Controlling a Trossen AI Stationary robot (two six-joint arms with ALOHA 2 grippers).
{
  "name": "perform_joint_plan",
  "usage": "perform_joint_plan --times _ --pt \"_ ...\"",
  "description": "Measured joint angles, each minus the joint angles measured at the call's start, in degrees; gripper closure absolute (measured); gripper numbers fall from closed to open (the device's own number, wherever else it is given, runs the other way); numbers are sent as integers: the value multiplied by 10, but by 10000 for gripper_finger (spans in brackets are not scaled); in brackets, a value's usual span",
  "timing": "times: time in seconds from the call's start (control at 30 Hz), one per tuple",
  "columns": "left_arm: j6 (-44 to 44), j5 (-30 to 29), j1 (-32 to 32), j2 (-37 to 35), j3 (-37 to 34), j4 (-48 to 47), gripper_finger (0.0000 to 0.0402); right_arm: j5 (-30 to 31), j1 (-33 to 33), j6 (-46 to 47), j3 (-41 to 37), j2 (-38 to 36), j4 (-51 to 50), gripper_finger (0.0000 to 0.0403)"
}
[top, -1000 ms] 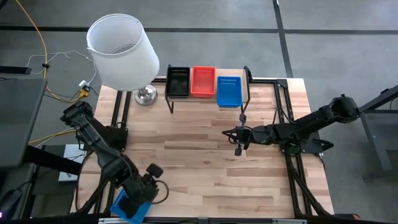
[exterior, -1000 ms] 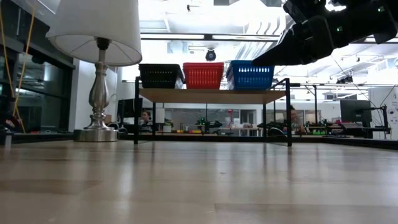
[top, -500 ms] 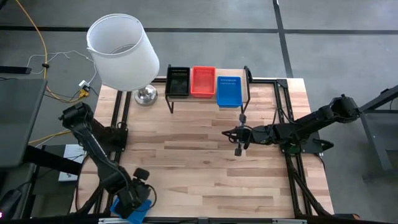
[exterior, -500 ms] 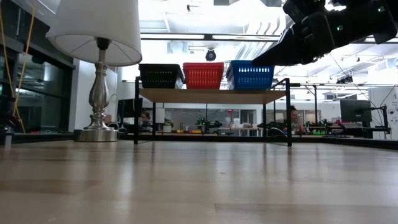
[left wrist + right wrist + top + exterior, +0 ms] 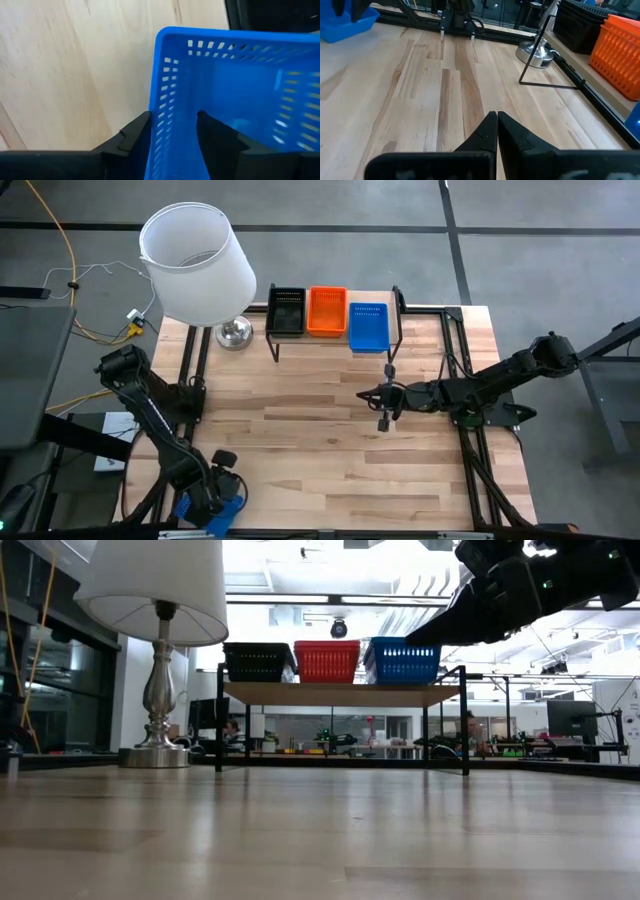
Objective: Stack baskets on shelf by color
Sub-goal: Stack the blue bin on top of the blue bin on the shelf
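While three baskets sit on the shelf, one each in black, orange and blue, the sort looks nearly done. One loose blue basket remains at the counter near-left corner; it belongs on the blue one.

Left gripper: fingers straddle that basket's wall, one inside, one outside, not yet closed on it. Right gripper: mid-counter, fingers pressed together, empty, waiting.

Only the left wrist view shows the fingers astride the wall. The low view shows the shelf row side-on and misses the loose basket. The right wrist view catches it far off.
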Motion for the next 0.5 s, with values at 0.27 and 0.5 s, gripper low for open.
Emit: perform_joint_plan --times 0.27,0.5 --pt "-1 4 0 0 -11 -2 259 0 0 -1 0 0 0 403" --pt "5 5 2 0 -11 -2 259 0 0 -1 0 0 0 403"
